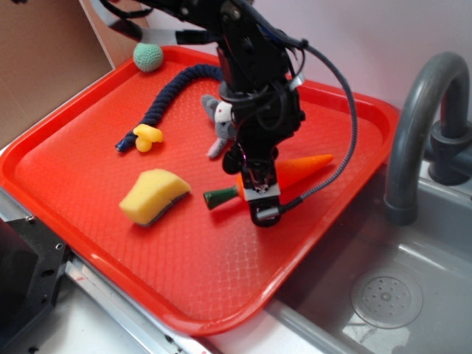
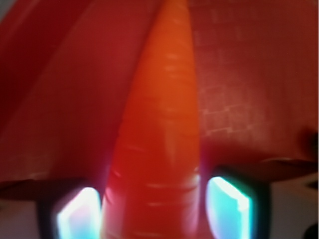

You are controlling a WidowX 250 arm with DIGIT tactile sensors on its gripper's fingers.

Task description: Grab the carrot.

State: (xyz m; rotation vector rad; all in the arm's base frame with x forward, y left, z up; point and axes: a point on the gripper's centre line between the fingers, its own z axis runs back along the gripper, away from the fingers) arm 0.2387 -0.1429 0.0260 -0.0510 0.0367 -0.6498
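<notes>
The glossy orange plastic carrot (image 1: 302,168) is lying flat on the red plastic tray (image 1: 88,169), green stem pointing left, tip pointing right; the black gripper (image 1: 259,190) fingers (image 2: 77,216) are flanking its thick end closely, contact unclear.

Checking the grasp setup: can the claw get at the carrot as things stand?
Probably yes. The claw sits right over the carrot, a finger on each side, nothing between.
</notes>
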